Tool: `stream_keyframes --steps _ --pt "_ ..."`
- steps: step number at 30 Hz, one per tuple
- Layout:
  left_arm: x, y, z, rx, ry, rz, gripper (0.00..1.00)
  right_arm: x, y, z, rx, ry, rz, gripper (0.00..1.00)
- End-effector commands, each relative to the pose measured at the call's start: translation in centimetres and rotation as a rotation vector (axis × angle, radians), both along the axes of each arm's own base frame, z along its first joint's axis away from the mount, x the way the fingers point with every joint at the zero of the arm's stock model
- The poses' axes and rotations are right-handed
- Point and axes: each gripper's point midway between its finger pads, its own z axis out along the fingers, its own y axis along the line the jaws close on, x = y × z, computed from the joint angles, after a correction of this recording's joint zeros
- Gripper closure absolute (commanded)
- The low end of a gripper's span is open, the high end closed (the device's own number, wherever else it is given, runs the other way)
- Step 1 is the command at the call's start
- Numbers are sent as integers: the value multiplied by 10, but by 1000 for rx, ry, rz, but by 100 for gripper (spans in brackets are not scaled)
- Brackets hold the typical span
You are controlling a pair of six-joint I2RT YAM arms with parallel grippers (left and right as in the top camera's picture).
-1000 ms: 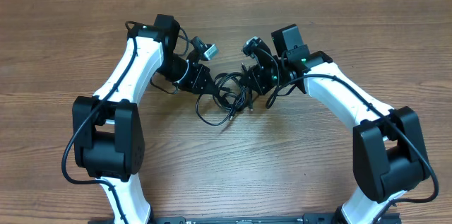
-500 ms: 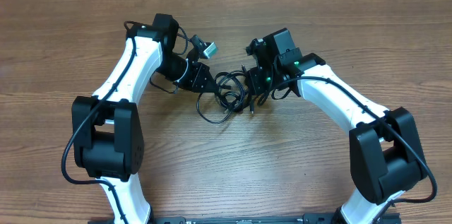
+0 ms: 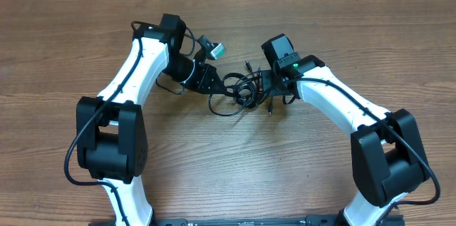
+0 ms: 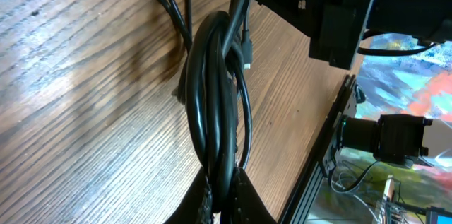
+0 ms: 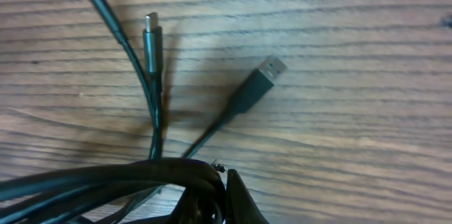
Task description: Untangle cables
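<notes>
Two grips hold: our left gripper [image 3: 212,85] and right gripper [image 3: 266,88] are clamped on the cables [image 3: 239,92]; we judge we're mid-pull, with the left gripper letting go next.

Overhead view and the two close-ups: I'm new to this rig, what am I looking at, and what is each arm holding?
The overhead picture looks down on two white-and-black robot arms at a wooden table. Between them lies a tangle of thin black cables. The left gripper and right gripper are each shut on it from opposite sides. The other two pictures come from cameras on the wrists: the left one looks along the looped bundle into its grip; the right one shows three loose plugs on the wood beyond its grip.
</notes>
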Motion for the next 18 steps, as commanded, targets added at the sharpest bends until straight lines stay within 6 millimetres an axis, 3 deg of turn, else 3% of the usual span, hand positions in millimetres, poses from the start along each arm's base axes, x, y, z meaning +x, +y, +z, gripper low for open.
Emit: stream_keyframes --steps 1,4,12,15,18 --pt "0 9 -3 16 22 19 86 8 -47 2 -162 -40 -135 96" --pt "0 14 -8 61 15 17 66 -2 -51 -1 -178 2 -148 96" --pt "1 17 -11 86 17 21 43 -27 -61 1 -220 108 -170 96" --pt "-2 17 -11 85 26 20 39 -25 -58 13 -210 114 -186 96" --pt "-2 17 -11 86 31 20 39 -20 -47 37 -157 128 -174 96"
